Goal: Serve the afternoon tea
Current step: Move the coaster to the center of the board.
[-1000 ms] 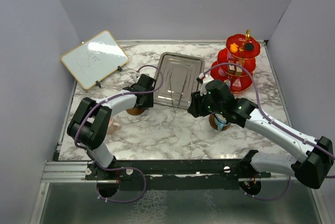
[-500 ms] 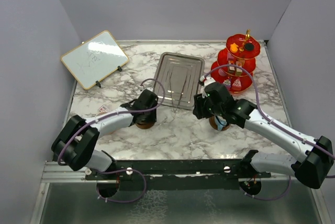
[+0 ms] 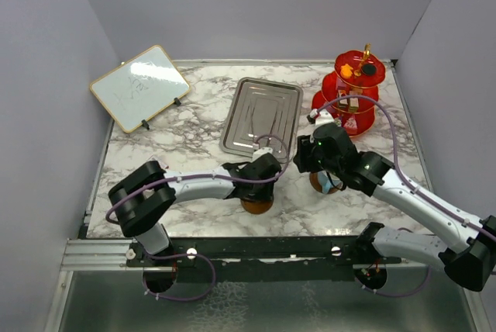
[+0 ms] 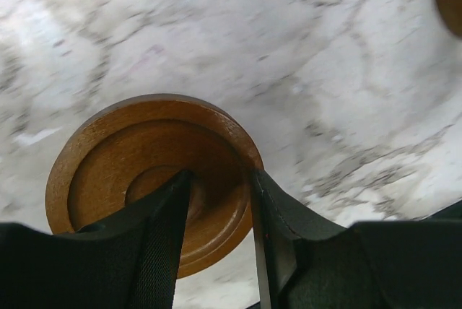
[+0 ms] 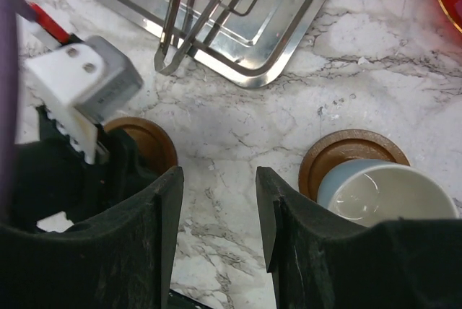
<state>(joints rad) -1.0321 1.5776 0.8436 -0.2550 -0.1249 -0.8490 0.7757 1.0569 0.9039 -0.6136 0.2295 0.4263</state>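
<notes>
My left gripper (image 3: 259,191) is shut on the rim of a round brown saucer (image 3: 256,205) low over the marble near the front middle. In the left wrist view one finger lies inside the saucer (image 4: 148,179) and the other outside its rim. My right gripper (image 5: 219,208) is open and empty, just left of a blue cup (image 5: 382,197) that stands on the second saucer (image 5: 325,157). The cup also shows in the top view (image 3: 326,182). The red three-tier stand (image 3: 353,91) with cake pieces is at the back right. The pink cup is out of view.
A steel tray (image 3: 262,115) holding tongs (image 5: 195,13) lies just behind both grippers. A wood-framed whiteboard (image 3: 139,86) leans at the back left. The two grippers are close together, with the left gripper's body (image 5: 79,107) just left of my right fingers.
My left gripper has moved the saucer from the left-middle of the table rightwards and nearer, close to the blue cup's saucer. My right gripper has shifted only slightly.
</notes>
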